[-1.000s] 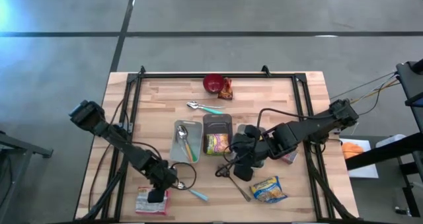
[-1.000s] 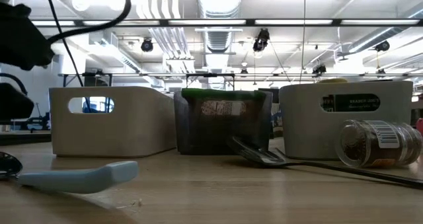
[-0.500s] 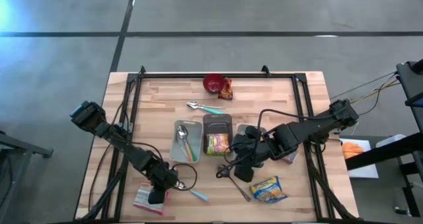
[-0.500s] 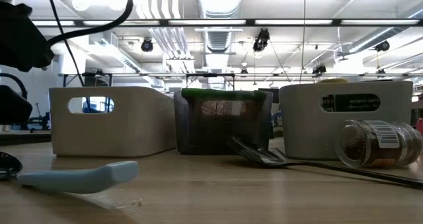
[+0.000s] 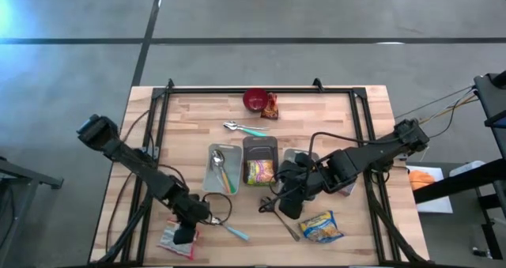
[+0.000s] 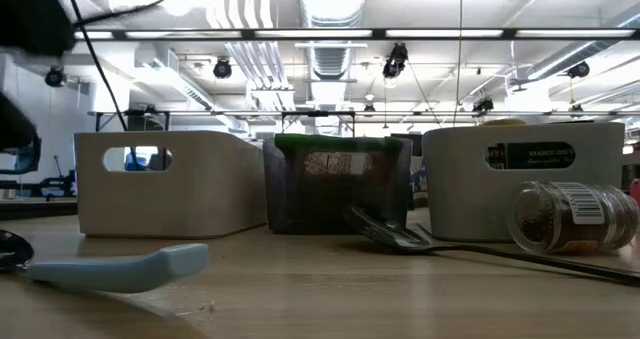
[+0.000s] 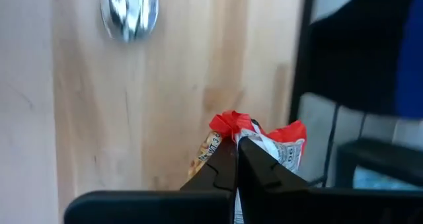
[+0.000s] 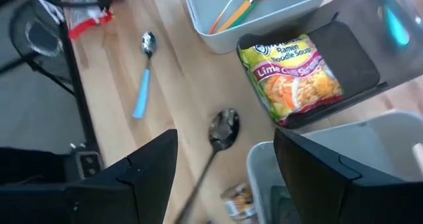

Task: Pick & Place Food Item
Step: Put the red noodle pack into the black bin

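The left gripper [image 5: 184, 235], fingers pinched tight on the crinkled red-and-white snack packet [image 7: 254, 145] at the table's near-left corner, grips its top edge, apparently for lifting. The right gripper [image 8: 225, 178] waits open over three bins: two white, one dark.

Robotics lab or industrial test hall. Low view: exposed ceiling with silver ducts [image 6: 335, 49], rows of strip lights [image 6: 420, 32], hanging cables, open floor beyond. High view: wooden counter [image 5: 332, 118] in a black metal frame [image 5: 162, 118], standing on a grey concrete floor [image 5: 316, 15] marked with dark lines. Two dark robot arms mounted at the counter.
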You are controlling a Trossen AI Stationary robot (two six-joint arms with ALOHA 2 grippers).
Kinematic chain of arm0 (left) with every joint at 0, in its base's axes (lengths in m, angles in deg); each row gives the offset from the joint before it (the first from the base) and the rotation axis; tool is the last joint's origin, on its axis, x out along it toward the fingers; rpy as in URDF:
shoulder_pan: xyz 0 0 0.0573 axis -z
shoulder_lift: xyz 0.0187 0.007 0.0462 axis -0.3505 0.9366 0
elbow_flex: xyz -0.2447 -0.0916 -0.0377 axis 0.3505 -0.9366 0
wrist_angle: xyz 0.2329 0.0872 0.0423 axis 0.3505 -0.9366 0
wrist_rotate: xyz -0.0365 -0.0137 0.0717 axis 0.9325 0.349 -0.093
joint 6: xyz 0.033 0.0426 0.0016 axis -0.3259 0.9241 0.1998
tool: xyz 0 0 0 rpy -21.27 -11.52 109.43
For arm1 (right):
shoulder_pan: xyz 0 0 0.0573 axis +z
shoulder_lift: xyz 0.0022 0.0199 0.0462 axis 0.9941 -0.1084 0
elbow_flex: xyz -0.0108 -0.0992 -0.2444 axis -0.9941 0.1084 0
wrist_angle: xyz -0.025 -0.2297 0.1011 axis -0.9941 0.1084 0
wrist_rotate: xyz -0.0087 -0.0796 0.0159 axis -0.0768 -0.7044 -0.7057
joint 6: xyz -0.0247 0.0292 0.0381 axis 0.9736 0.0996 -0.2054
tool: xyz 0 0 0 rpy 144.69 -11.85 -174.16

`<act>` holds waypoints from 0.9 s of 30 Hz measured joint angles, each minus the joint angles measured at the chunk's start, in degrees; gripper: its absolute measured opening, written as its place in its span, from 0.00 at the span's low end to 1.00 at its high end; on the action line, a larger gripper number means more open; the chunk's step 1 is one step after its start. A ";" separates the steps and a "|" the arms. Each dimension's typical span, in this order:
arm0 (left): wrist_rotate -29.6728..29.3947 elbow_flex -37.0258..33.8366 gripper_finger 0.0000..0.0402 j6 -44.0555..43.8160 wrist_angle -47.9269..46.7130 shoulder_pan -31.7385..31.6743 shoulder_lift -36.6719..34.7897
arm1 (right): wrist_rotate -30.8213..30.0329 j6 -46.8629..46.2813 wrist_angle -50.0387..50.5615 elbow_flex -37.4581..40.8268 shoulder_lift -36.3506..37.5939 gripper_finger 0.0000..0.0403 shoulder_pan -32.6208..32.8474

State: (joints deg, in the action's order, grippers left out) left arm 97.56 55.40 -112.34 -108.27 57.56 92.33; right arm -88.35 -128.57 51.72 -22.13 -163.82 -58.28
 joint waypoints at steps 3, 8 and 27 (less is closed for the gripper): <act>-4.49 0.36 0.00 -2.75 0.00 0.02 -5.09 | 0.07 -4.28 -1.43 0.00 0.00 0.62 0.39; -15.90 2.09 0.00 -7.37 -0.17 0.02 -13.75 | 0.21 -9.69 -7.98 0.00 0.00 0.62 0.81; -40.58 18.07 0.00 3.47 -0.04 -8.79 -13.59 | 0.20 -11.68 -25.77 0.11 -2.60 0.62 -3.24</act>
State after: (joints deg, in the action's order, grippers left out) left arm 56.97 73.47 -108.87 -108.31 48.77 78.75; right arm -88.15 -140.25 25.95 -22.02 -166.42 -61.52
